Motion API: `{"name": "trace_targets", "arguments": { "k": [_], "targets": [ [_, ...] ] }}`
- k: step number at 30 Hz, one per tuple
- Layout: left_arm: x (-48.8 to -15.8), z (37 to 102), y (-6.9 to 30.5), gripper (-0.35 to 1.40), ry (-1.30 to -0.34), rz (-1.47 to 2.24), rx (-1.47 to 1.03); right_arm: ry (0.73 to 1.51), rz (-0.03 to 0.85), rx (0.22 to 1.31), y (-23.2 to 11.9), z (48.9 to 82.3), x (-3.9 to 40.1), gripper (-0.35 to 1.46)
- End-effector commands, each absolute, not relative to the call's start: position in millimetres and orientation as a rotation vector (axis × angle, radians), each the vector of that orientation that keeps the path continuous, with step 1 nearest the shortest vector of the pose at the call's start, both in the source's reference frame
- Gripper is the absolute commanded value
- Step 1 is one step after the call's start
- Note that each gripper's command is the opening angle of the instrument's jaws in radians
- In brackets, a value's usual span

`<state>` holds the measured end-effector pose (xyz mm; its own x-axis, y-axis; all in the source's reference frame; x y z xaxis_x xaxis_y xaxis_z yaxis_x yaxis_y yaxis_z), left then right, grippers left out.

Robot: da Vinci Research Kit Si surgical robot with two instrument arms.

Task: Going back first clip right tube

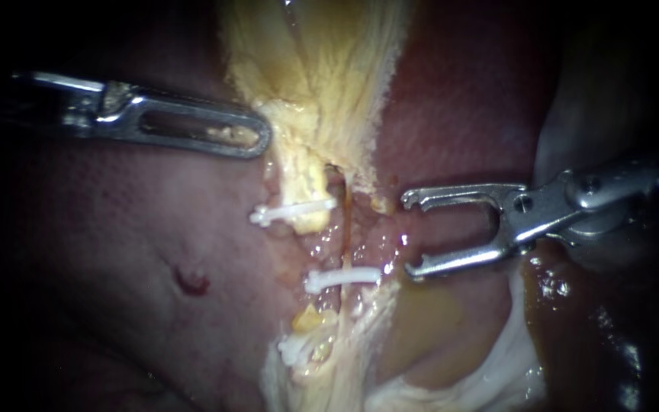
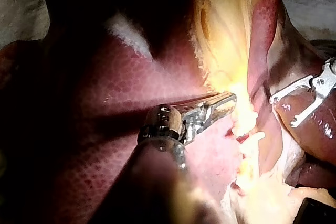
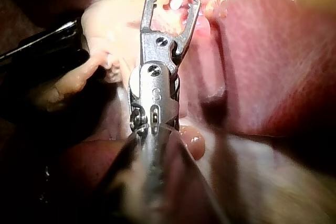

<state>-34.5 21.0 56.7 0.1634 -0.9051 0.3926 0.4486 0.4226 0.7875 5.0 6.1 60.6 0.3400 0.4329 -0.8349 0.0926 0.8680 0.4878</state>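
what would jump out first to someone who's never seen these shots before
The small white clips catch the eye first: three bright bars across the pale yellow strand of tissue in the middle of the endoscope view, set against the dark red liver. Next comes the silver right instrument, spread wide open and empty beside the middle clip. The silver slotted left instrument touches the yellow tissue above the clips.

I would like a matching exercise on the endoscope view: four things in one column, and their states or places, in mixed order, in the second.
1 left instrument
2 right instrument
3 middle white clip
4 liver

A jaws open, nothing between them
B reddish surface with a small dark red spot
C lies across a tube
D tip at the yellow tissue

Pairs: 1-D, 2-A, 3-C, 4-B
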Motion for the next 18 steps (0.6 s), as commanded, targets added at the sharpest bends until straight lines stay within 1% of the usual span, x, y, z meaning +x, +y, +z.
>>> {"name": "trace_targets", "arguments": {
  "k": [1, 6, 18],
  "targets": [
    [-34.8, 57.1, 20.8, -0.35, -0.976, -1.044, 0.575, 1.216, 0.234, 0.503, 6.2, 60.6, 5.0, 0.5],
    [-35.7, 58.4, 20.5, -0.35, -0.964, -1.037, 0.579, 1.215, 0.229, 0.5, 6.3, 60.5, 4.9, 0.5],
    [-35.7, 59.5, 20.7, -0.35, -0.956, -1.041, 0.587, 1.215, 0.229, 0.5, 6.3, 60.3, 5.0, 0.5]
  ]
}}
